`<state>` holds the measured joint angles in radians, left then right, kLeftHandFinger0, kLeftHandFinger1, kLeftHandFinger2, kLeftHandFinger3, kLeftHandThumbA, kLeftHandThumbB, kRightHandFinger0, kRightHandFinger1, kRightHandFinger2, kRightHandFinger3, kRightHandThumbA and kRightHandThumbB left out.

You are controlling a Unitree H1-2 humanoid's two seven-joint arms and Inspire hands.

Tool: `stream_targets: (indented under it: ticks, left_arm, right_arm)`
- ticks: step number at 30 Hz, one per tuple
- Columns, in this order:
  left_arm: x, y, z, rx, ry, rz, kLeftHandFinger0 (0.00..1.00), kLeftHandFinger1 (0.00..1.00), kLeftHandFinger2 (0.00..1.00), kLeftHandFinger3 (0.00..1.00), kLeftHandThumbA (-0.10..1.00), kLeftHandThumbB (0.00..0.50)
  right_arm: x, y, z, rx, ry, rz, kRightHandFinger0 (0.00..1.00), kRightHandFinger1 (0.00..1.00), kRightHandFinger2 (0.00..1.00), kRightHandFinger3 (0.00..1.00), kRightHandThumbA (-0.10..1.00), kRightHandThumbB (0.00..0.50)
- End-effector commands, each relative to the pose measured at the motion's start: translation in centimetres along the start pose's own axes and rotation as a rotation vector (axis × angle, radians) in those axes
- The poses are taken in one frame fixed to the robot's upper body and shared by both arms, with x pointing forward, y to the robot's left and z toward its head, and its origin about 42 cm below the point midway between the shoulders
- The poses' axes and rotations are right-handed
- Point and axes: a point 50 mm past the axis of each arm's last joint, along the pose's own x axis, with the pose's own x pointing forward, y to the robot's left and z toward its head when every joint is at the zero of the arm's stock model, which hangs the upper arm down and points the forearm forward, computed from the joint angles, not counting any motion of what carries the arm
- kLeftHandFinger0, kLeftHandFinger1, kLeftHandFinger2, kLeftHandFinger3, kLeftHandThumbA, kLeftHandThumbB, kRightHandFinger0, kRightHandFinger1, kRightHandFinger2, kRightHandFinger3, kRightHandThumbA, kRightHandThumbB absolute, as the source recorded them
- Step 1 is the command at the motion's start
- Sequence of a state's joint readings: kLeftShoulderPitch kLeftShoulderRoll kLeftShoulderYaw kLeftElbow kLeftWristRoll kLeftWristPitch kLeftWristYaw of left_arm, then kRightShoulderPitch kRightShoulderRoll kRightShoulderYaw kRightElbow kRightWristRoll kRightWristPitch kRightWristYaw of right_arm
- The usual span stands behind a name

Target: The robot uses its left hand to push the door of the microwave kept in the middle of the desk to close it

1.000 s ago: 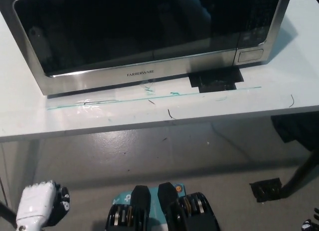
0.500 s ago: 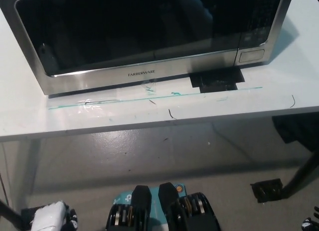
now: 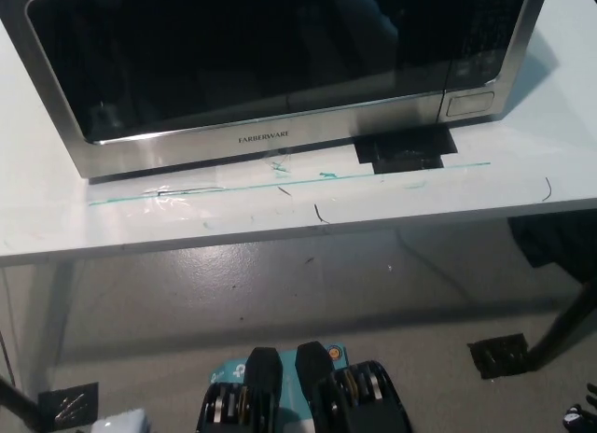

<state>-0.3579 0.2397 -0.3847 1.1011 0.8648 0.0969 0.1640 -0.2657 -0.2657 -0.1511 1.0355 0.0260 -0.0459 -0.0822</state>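
Both hands remain partly visible: only a white sliver of the left hand [image 3: 121, 421] shows at the bottom-left edge of the head view. Over the last second it has dropped from a largely visible position at the lower left to near total exit from the view. Whether it is released or clenched cannot be told, since too little of it shows.

Up and to the right of that hand, well apart from it, the microwave [image 3: 270, 69] sits on the white desk [image 3: 280, 218]. Its door [image 3: 242, 55] lies flush with the front frame, so it appears closed. The lowered hand suggests the push is complete and the arm is retracting.

Farther right, black tape [image 3: 406, 150] marks the desk below the control panel. The right hand is just in view at the bottom-right corner.
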Motion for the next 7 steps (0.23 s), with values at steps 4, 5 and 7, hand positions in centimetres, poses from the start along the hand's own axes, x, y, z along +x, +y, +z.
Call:
stream_targets:
  ticks: [4, 5, 7]
  left_arm:
    - [0.67, 1.78, -0.80, 0.014, 0.024, 0.010, 0.44, 0.73, 0.93, 1.00, -0.10, 0.000]
    - [0.67, 1.78, -0.80, 0.014, 0.024, 0.009, 0.44, 0.73, 0.93, 1.00, -0.10, 0.000]
    - [0.81, 2.12, -0.73, 0.016, 0.023, 0.013, 0.44, 0.73, 0.93, 1.00, -0.10, 0.000]
  right_arm:
    - [0.84, -0.86, 2.39, 0.015, -0.069, -0.025, 0.80, 0.92, 0.99, 0.99, 0.06, 0.000]
    - [0.84, -0.86, 2.39, 0.015, -0.069, -0.025, 0.80, 0.92, 0.99, 0.99, 0.06, 0.000]
    - [0.94, -0.81, 2.60, 0.018, -0.072, -0.025, 0.80, 0.92, 0.99, 0.99, 0.06, 0.000]
